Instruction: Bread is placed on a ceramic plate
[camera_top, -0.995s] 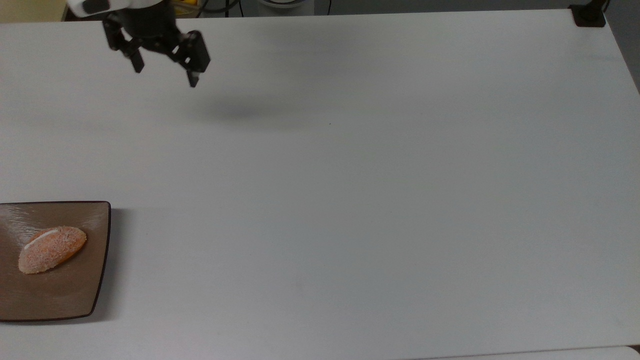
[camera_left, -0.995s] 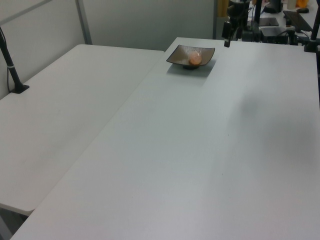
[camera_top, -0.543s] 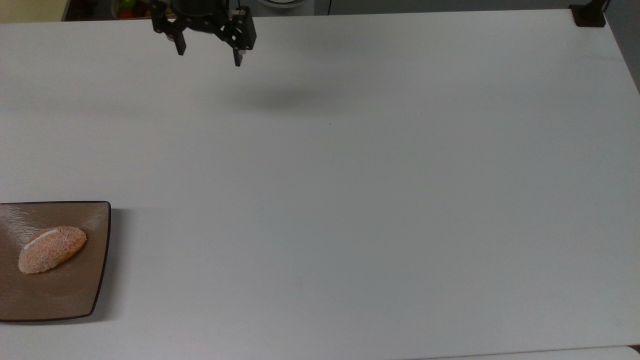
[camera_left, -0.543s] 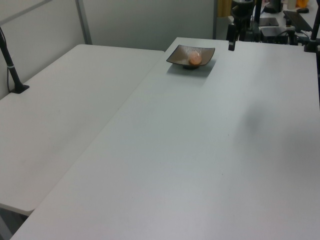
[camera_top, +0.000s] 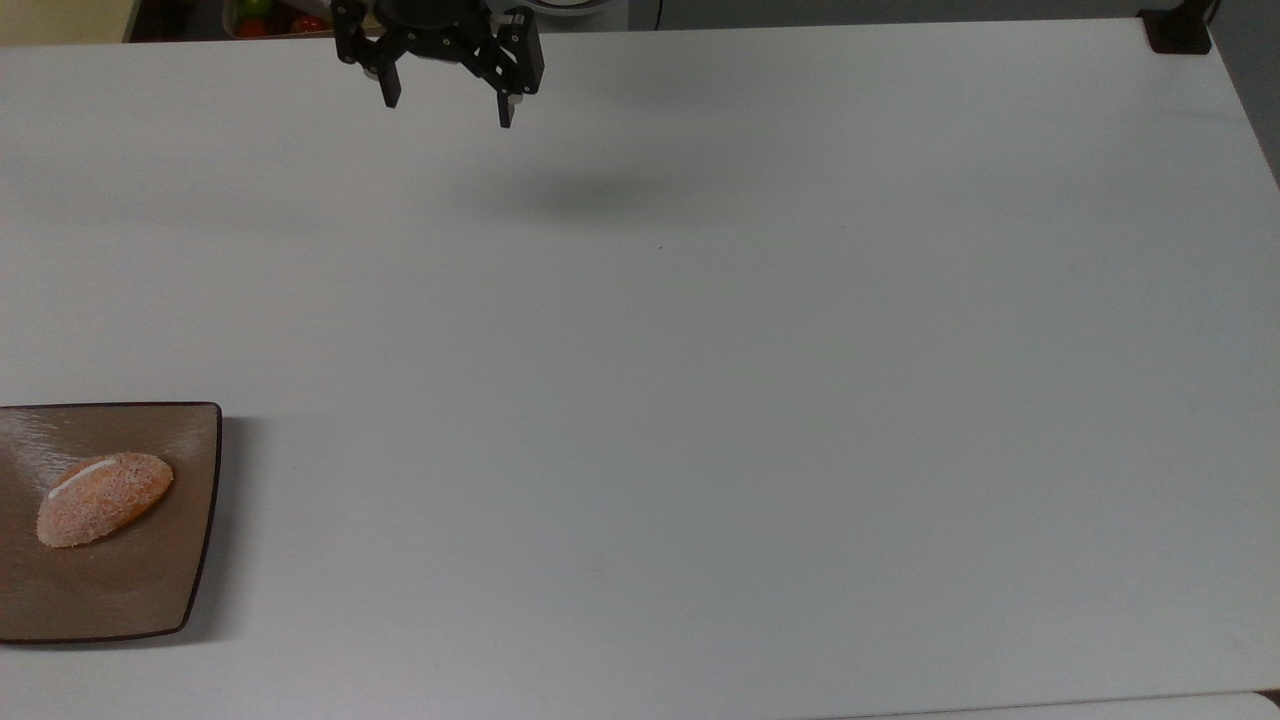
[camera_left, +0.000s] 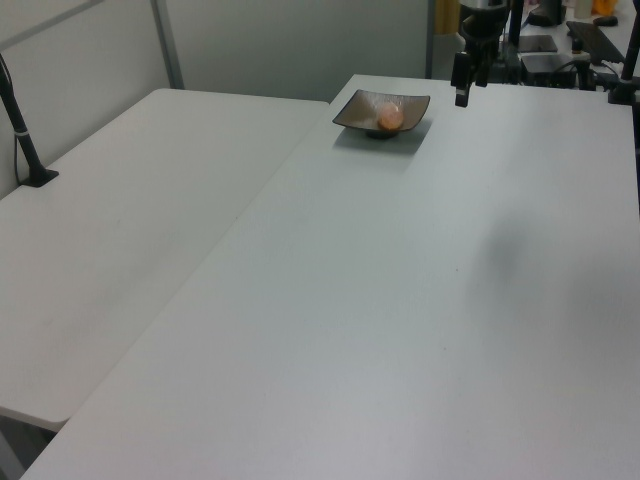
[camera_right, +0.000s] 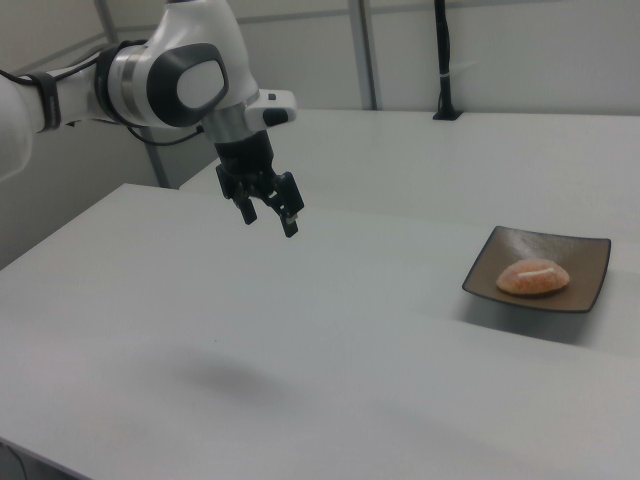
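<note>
Now — bread (camera_top: 104, 498) on ceramic plate (camera_top: 150, 590) | claw (camera_top: 448, 108) spread, empty — well apart

tables: two plain white ones (camera_left: 400, 300) (camera_left: 120, 220), pushed side by side
wall: pale grey panels (camera_left: 290, 45)
pole: black (camera_right: 442, 60), standing on the far table

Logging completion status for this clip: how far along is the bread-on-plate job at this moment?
Done: the small oval orange-tan bread roll lies inside the glossy brown square ceramic plate, well within its rim in the right view. In hand: nothing; the black two-finger gripper hangs open and empty above the white table, far from the plate. Left: nothing visible; the placement looks complete.
</note>
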